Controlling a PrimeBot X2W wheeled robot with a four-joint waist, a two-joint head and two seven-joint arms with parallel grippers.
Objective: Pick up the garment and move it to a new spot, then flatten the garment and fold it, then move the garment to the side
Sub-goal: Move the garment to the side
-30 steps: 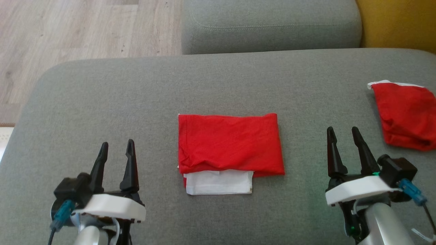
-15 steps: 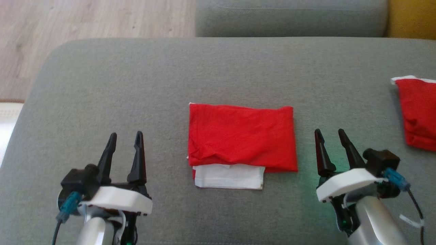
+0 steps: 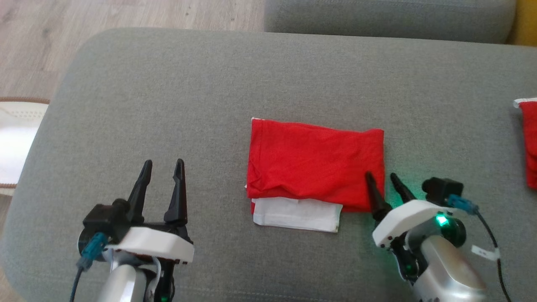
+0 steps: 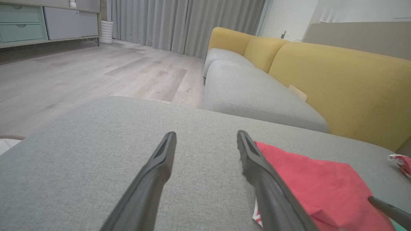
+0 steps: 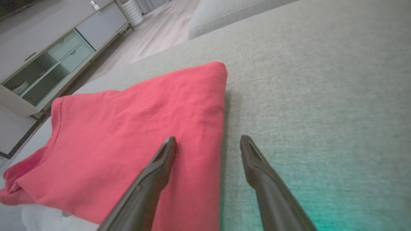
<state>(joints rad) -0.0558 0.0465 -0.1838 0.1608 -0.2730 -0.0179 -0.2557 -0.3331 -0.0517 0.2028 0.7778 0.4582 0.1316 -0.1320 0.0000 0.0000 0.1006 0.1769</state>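
Red garment (image 3: 314,163) lies folded, centred on cushion (image 3: 168,84) — left gripper (image 3: 163,161) parted and empty well aside, right gripper (image 3: 381,176) parted, empty, straddling its right edge — a top-layer-only pinch would likely pull the fold apart.

Soft, even daylight; shadows faint. A green indicator light (image 3: 440,219) tints the grey cushion (image 5: 337,192); the right wrist view blurs.

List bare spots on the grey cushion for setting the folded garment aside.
Widest: the left half of the cushion, between its left edge and the folded garment, beyond the left tool. Also the far strip behind the garment, and the gap between it and the second red cloth. Crowded: the garment's near right corner, where the open right tool straddles its edge.
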